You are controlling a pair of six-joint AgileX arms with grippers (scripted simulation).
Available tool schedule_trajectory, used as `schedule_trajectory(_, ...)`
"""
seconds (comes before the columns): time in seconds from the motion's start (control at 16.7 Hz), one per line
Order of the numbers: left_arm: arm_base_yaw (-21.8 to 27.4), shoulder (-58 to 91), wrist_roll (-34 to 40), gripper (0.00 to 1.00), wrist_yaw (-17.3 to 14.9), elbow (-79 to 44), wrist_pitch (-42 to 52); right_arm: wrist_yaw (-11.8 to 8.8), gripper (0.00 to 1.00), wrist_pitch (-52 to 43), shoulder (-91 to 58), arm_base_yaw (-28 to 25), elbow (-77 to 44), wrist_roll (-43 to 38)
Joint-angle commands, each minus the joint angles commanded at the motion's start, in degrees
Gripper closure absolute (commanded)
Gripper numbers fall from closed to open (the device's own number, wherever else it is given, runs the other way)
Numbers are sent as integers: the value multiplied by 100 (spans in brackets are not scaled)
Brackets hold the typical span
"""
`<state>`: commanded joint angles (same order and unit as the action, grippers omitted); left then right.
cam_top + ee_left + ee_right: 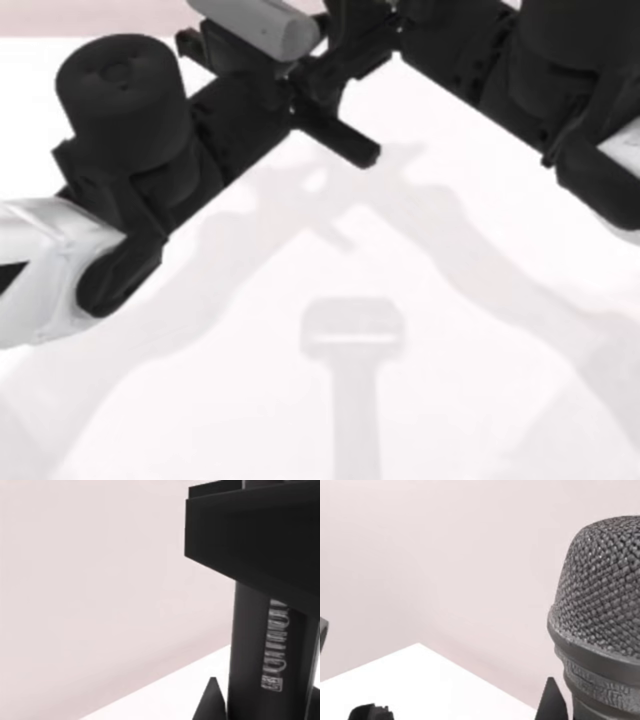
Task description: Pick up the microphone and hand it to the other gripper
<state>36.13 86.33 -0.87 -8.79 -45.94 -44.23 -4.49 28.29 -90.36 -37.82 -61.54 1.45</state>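
Both arms are meeting high above the white surface [420, 330] at the top view's far edge. The microphone [262, 28] is lying between them, its grey mesh head [602, 605] right beside the right gripper [345, 60] and its black handle [265, 650] beside the left gripper [235, 55]. I cannot tell which gripper is clamping it. For a clean handover, the receiver should be closing firmly before the giver is letting go.

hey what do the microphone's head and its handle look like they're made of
The microphone head looks like woven metal mesh in a dull grey finish: the right wrist view shows a fine crosshatched weave above a textured collar ring. The handle looks like smooth matte black plastic or coated metal, with pale printed lettering; the look does not settle which.
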Motion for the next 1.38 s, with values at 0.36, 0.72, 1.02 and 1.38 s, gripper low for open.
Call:
schedule_trajectory(0.36,0,0,0,17,0,0,0,0,100,0,0,0,0,0)
schedule_trajectory(0.72,0,0,0,0,0,0,0,0,100,0,0,0,0,0)
schedule_trajectory(1.02,-91,75,-76,0,109,84,-2,87,100,8,70,8,-73,56)
schedule_trajectory(1.38,-287,-831,-70,0,12,816,178,-297,100,-12,412,364,253,27)
